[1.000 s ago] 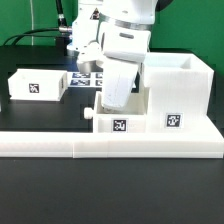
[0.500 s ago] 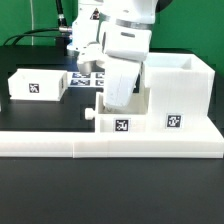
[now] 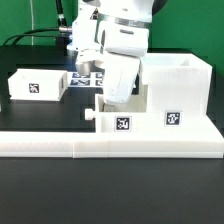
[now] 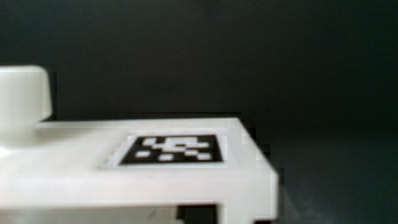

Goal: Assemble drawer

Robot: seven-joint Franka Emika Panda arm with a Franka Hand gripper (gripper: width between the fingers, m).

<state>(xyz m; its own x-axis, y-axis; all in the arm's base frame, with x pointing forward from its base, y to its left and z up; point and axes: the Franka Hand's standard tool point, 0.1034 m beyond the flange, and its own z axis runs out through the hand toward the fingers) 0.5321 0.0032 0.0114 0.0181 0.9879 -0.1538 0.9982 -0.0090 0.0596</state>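
A black table (image 3: 45, 118) carries it all. At three o'clock stands a tall white housing (image 3: 185, 85), open-topped, with a square tag (image 3: 172, 120) low on its near face. A low white wall (image 3: 60, 143) runs along six o'clock. The marker board (image 3: 84, 77) lies flat toward eleven o'clock, partly hidden, and a dark cable (image 3: 35, 36) trails farther back at ten.

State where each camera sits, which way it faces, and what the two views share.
Exterior view: off the arm, raised above the table, facing across it at the drawer, the housing and the marker board; the arm's white hand shows, reaching down at the drawer.
Wrist view: on the wrist, close over a tagged white part against black; whether the white shape at the edge is a finger cannot be told.
Shared: probably the drawer, though blur leaves that unsure.
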